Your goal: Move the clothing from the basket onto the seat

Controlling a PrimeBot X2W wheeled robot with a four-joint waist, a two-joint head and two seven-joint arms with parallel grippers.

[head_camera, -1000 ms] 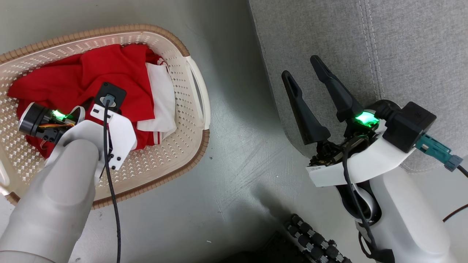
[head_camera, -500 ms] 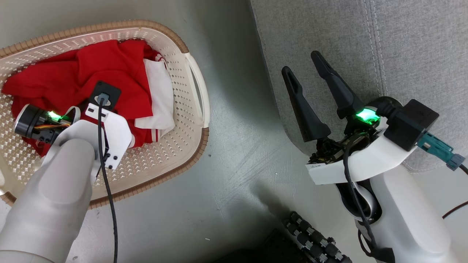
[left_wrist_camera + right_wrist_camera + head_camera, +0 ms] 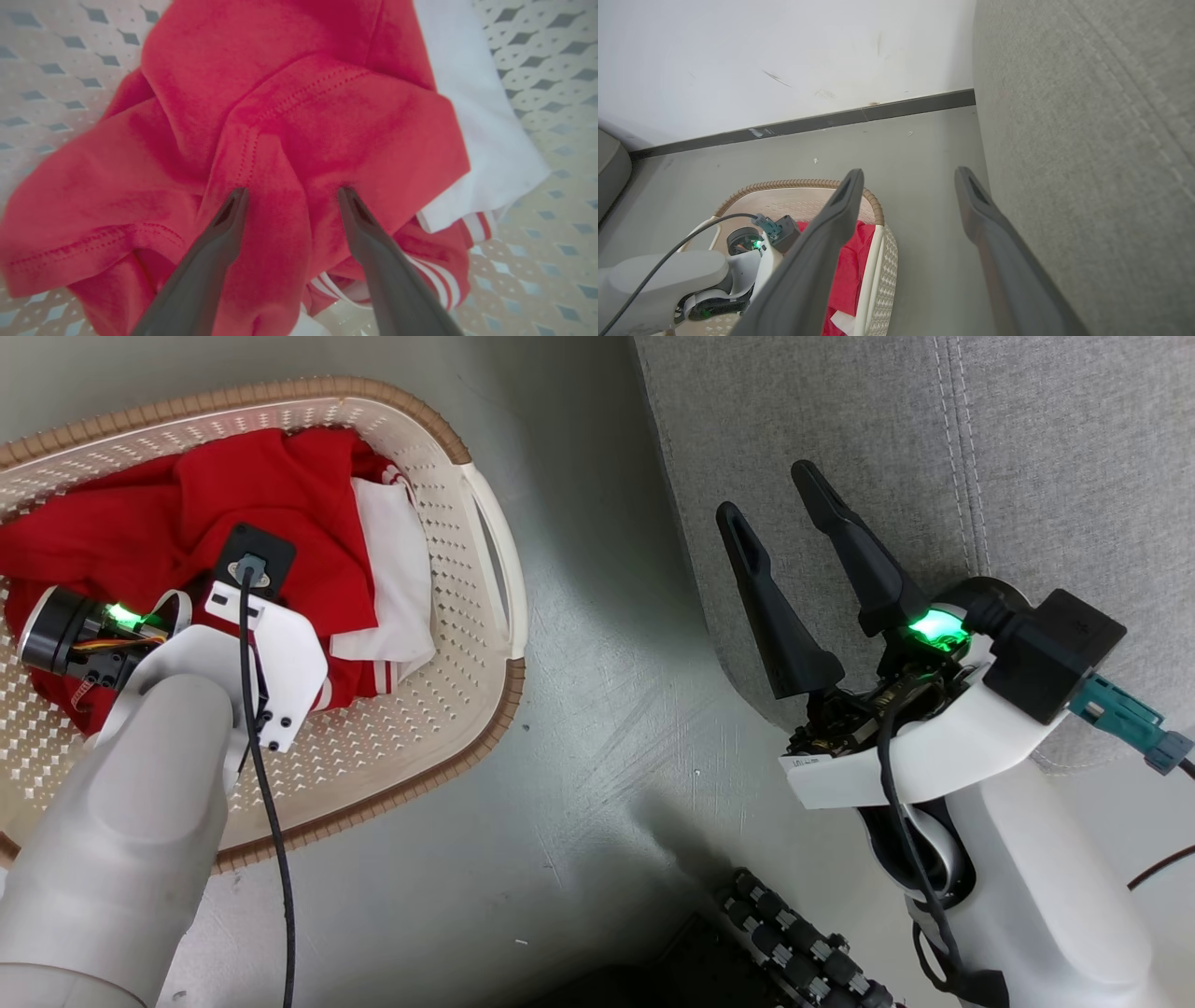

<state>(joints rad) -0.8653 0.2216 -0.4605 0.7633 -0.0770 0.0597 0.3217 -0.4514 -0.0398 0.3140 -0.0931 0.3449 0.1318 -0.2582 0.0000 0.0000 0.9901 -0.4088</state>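
The clothes (image 3: pixel 280 513) lie in a red heap inside the basket (image 3: pixel 471 569). The basket sits on the floor (image 3: pixel 607 756), to the left of the seat (image 3: pixel 1027 448). The basket's right handle and the seat's round edge do not touch. A strip of bare floor runs between them.

A white part of the clothes lies on the right side of the heap, close to the basket's wall. Some red and white stripes peek out under it. Near the front rim, the basket's bottom is bare.

The left gripper (image 3: pixel 292 190) points down at the heap. Its fingers are spread wide and squeeze nothing. Both tips are still above the red cloth, and a fold of cloth humps up below them.

The right gripper (image 3: pixel 766 488) is up by the seat's edge. Its fingers are spread wide too, with nothing between them.

Past the basket, more bare floor goes back to a dark strip (image 3: pixel 808 123) at the foot of a white wall (image 3: pixel 784 56).
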